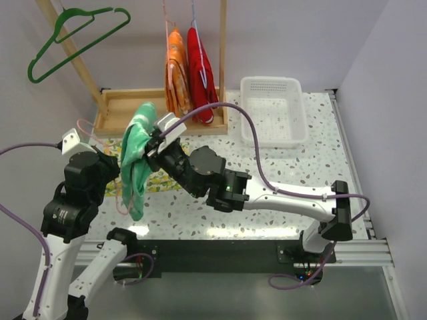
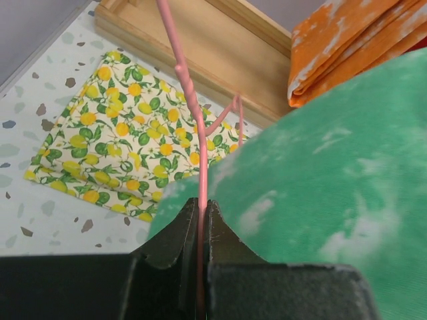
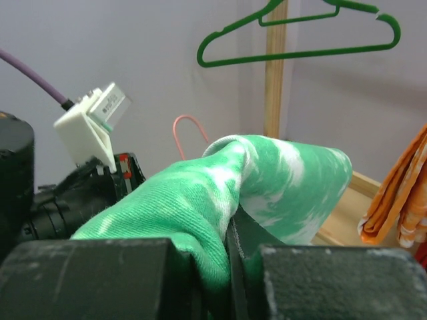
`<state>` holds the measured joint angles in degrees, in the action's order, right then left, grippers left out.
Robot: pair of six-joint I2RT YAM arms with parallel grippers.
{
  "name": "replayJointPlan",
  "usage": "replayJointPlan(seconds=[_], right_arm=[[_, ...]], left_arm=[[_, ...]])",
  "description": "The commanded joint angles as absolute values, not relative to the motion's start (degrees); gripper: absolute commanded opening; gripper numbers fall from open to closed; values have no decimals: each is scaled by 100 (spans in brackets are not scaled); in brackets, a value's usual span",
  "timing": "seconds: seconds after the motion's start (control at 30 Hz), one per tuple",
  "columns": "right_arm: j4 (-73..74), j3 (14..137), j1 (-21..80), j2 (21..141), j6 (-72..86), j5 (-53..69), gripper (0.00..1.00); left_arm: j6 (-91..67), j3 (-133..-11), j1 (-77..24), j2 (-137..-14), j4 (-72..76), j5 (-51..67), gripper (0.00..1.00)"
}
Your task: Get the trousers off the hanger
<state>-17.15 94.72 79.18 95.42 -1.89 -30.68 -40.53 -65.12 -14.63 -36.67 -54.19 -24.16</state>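
The green trousers with white pattern hang over a thin pink wire hanger between the two arms. My left gripper is shut on the pink hanger's wire. My right gripper is shut on a fold of the green trousers, which drape over its fingers. The hanger's pink hook shows behind the cloth. The orange trousers and the red trousers hang on the wooden rack at the back.
A yellow lemon-print cloth lies flat on the table under the hanger. A white plastic basket stands at the back right. An empty green hanger hangs at the upper left. The rack's wooden base tray lies behind the cloth.
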Motion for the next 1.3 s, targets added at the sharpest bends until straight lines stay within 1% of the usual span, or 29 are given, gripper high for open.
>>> replayJointPlan(seconds=[0.0,0.17,0.27,0.4,0.53,0.63,0.7,0.73,0.77,0.8,0.83,0.87,0.9,0.93,1.0,1.03,1.17,1.27], right_arm=[[-2769,9783,7980,8500,-439,-2971,0],[-2716,9264,8024,7640,-729,-3085,0],[-2322,9150,8016,7278,-756,-3067,0],[-1128,9316,8033,6673,-554,-3347,0],[-835,8808,8024,6039,-457,-4392,0],[-896,8465,8016,5757,-764,-5234,0],[-1115,8237,8016,5713,-1201,-5684,0],[-1282,8148,8016,5739,-1456,-6165,0],[-1823,8052,8024,5774,-1781,-6361,0],[-2202,7816,8007,5809,-2585,-6537,0],[-2676,7700,7946,5966,-3063,-6878,0],[-3464,7630,7884,6046,-3476,-7012,0],[-3715,7524,7788,6151,-4011,-7127,0],[-3900,7471,7509,6283,-4138,-7215,0],[-4026,7383,7165,6372,-3948,-7584,0],[-3790,7331,6832,6381,-3781,-7646,0],[-2902,7216,6136,6389,-2840,-7839,0],[-2742,7242,5767,6486,-2742,-7884,0]], left_arm=[[-4061,-6162,-1433,-3525,-5186,-2961,0],[-4034,-5915,-1433,-3454,-5124,-3199,0],[-4025,-5862,-1433,-3489,-5054,-3260,0],[-3955,-5836,-1441,-3559,-4931,-3322,0],[-3876,-5810,-1433,-3638,-4721,-3331,0],[-3832,-5827,-1433,-3753,-4571,-3235,0],[-3788,-5853,-1433,-3832,-4492,-3156,0],[-3771,-5871,-1441,-3867,-4430,-3086,0],[-3727,-5897,-1441,-3911,-4386,-3059,0],[-3709,-5924,-1441,-3929,-4325,-3015,0],[-3692,-5967,-1433,-3955,-4316,-2971,0],[-3648,-5994,-1433,-3981,-4298,-2945,0],[-3621,-6020,-1433,-3999,-4254,-2927,0],[-3604,-6081,-1441,-3999,-4254,-2901,0],[-3516,-6152,-1433,-4017,-4254,-2900,0],[-3490,-6222,-1433,-4017,-4245,-2909,0],[-3288,-6389,-1441,-4043,-4254,-2953,0],[-3208,-6460,-1433,-4069,-4254,-2962,0]])
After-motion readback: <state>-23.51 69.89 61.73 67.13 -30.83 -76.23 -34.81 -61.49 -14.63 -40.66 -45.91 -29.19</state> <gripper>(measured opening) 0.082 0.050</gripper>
